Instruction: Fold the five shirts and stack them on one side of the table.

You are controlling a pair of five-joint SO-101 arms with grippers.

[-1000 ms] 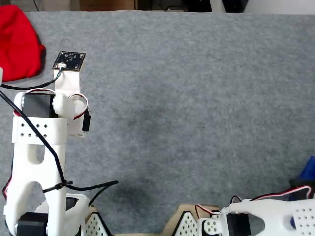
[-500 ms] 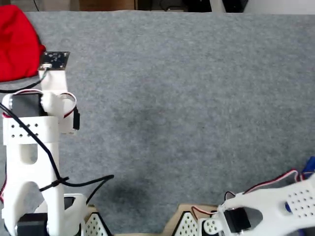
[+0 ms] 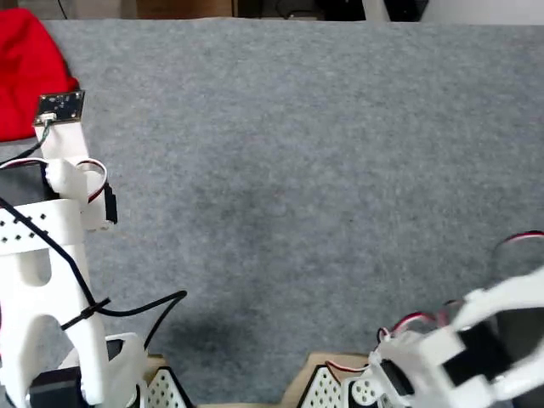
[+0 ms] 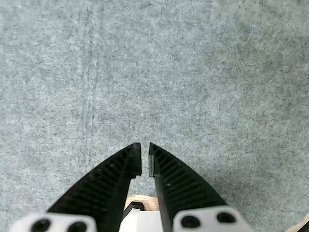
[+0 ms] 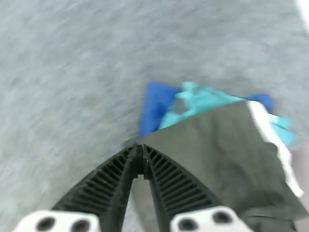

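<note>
Seen from above, a grey felt tabletop [image 3: 323, 170] carries a red shirt [image 3: 30, 72] bunched at its far left corner. At the left wrist, the left tool [image 4: 144, 152] is pressed almost together over grey felt. At the right wrist, the right tool [image 5: 143, 154] is pressed together at the edge of an olive shirt [image 5: 227, 154] lying on blue [image 5: 152, 108] and turquoise [image 5: 203, 99] cloth

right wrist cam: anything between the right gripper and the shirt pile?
Nothing: in the right wrist view the right gripper sits at the near edge of the dark grey shirt, which lies over a blue shirt and a turquoise shirt.

grey table [image 3: 323, 170] | red shirt [image 3: 25, 68] far-left corner | shirt pile [image 5: 217, 145]
</note>
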